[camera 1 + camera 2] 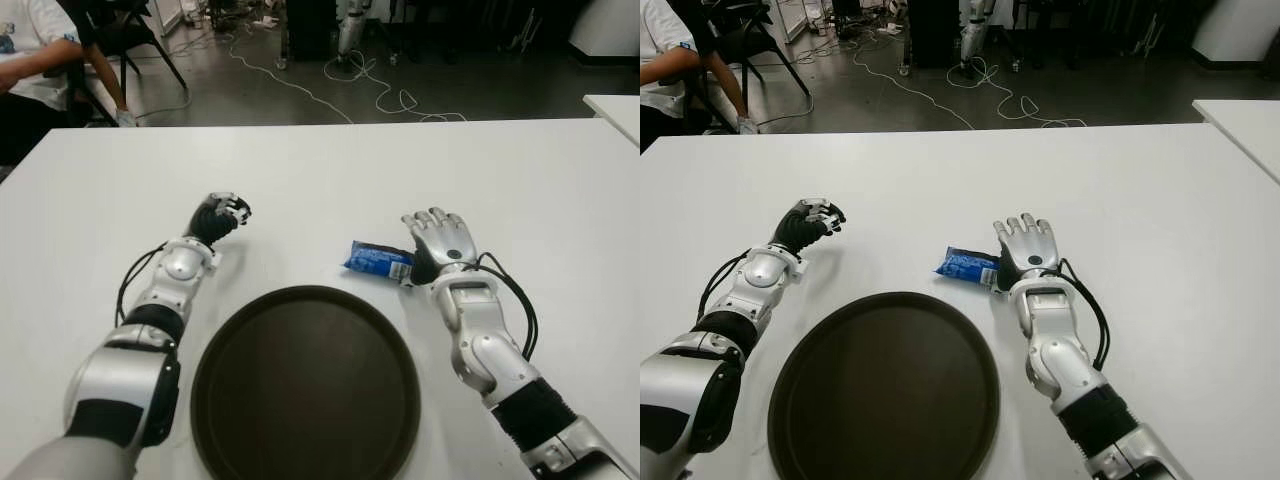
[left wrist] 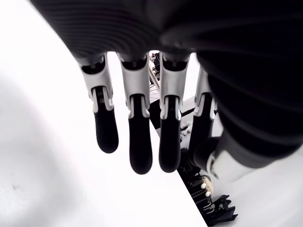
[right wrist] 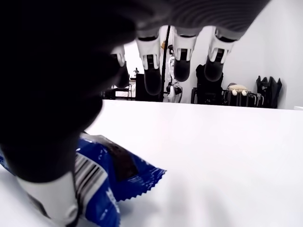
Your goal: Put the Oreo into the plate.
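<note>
A glossy blue Oreo (image 1: 378,261) packet with crimped ends lies on the smooth white bench (image 1: 330,170), beyond the round dark plate (image 1: 305,385). The right robot hand (image 1: 441,240) rests beside it, fingers spread, thumb against the wrapper. The left robot hand (image 1: 222,216) is curled, holding nothing, left of the plate.

The Oreo (image 1: 378,261) is a blue packet lying flat on the white table, just beyond the plate's far right rim. The plate (image 1: 306,385) is round, dark brown and empty, at the near edge.

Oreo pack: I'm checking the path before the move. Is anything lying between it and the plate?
Nothing visible. The Oreo pack lies beside the right hand, with only bare table between it and the plate.
</note>
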